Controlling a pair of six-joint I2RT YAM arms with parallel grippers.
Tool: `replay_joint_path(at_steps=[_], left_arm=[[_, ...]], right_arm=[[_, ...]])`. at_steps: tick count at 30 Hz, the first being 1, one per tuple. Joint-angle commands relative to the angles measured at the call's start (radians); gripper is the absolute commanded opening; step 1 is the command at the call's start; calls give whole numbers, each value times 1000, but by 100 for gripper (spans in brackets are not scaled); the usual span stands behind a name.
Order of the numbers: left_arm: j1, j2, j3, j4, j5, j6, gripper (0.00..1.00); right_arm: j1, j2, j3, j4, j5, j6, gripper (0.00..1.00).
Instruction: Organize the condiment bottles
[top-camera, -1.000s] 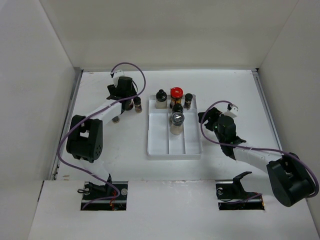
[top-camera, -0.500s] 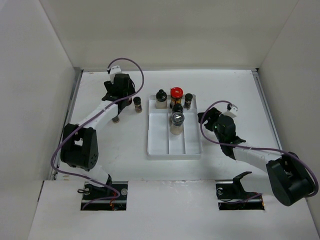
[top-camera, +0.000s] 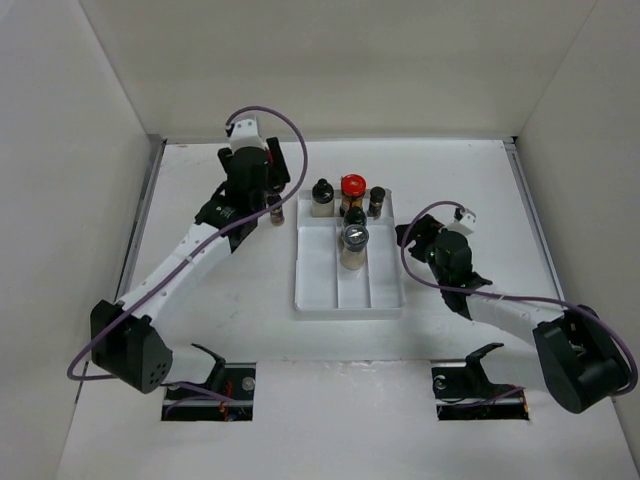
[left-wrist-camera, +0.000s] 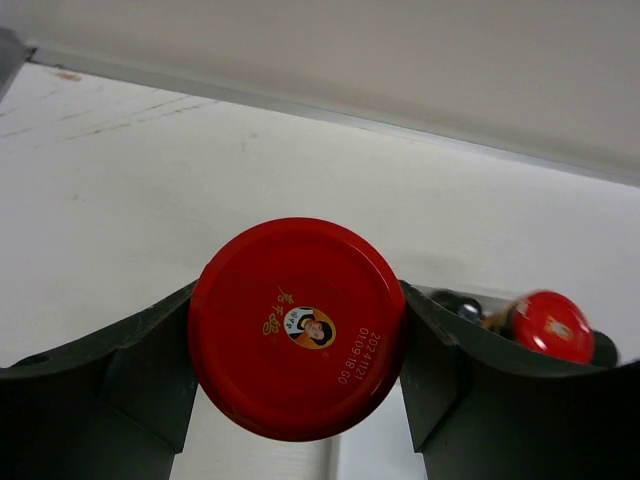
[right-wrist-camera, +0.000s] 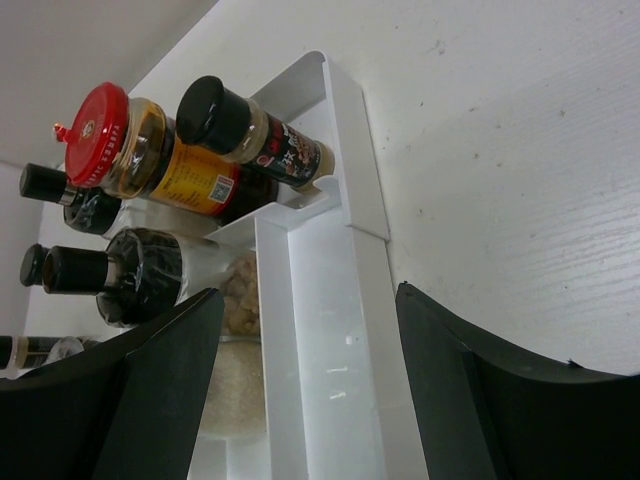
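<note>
My left gripper (top-camera: 255, 195) is shut on a brown jar with a red lid (left-wrist-camera: 297, 328), left of the white divided tray (top-camera: 322, 290); in the top view the gripper hides this jar. A small dark jar (top-camera: 275, 209) stands on the table just right of it. In the tray's far compartments stand a black-capped bottle (top-camera: 321, 196), a second red-lidded jar (top-camera: 352, 188) and a small dark jar (top-camera: 377, 200). A clear jar with a silvery lid (top-camera: 353, 243) stands in the middle lane. My right gripper (top-camera: 408, 238) is open and empty at the tray's right wall (right-wrist-camera: 345, 250).
White walls enclose the table on the left, back and right. The back wall's base runs close behind the left gripper in the left wrist view (left-wrist-camera: 400, 130). The tray's outer lanes (top-camera: 350, 290) hold nothing. Purple cables loop over both arms.
The left arm has stretched out and its wrist has swung right, toward the tray, with the red-lidded jar in its jaws. The right arm has not moved.
</note>
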Motion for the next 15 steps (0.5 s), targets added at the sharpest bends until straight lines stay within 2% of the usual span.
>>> replay_joint_path(at_steps=[1,7,10,15], left_arm=[[-84,-103,72,95,-23,37,37],[-227,-91,-20,144,-24,3,37],[-272,-51,-60,208,-24,0,37],[-307,31,-71,227,-24,-13,36]], right_arm=[[10,-33,24,66,-9,-10,77],[10,-42,23,61,-6,-12,77],[10,-50,20,61,-5,-12,77],[4,-59,15,60,-3,-12,77]])
